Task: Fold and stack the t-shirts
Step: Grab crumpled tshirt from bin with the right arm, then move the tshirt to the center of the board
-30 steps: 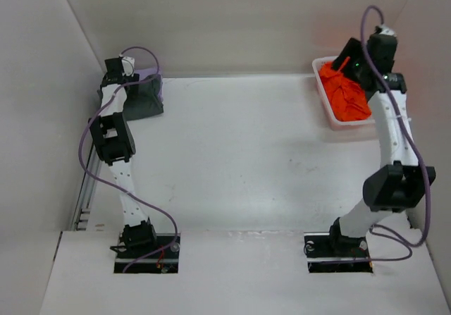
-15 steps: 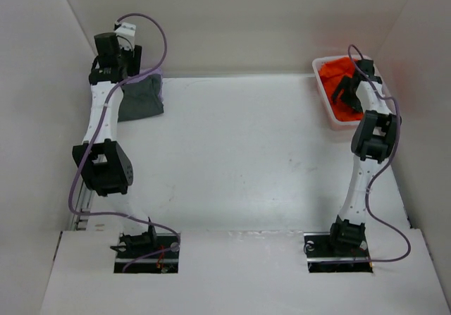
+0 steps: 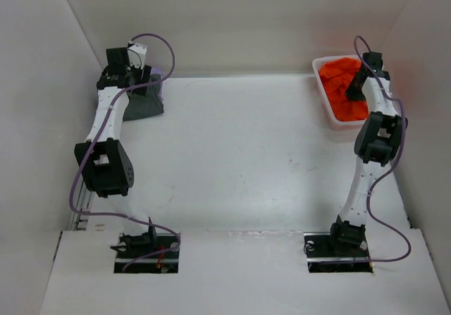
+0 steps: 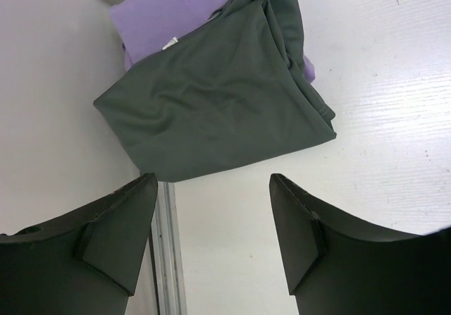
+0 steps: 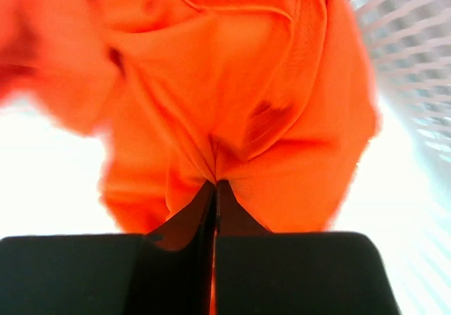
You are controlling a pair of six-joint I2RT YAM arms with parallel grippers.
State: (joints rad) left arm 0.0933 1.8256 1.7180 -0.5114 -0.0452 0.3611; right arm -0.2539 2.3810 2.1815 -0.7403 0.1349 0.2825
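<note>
Now that right claw [image 5: 214, 188] has just clamped onto the orange shirt [image 5: 232, 96] in the basket [image 3: 328, 114], I can lift it; left claw [image 4: 211, 195] hangs released over grey shirt [image 4: 211, 103].

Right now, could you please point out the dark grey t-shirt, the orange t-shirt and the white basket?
dark grey t-shirt [image 4: 211, 103]: left wrist view, middle of its folded top.
orange t-shirt [image 5: 239, 82]: right wrist view, middle of the bunched cloth.
white basket [image 3: 322, 93]: top external view, its left wall.
</note>
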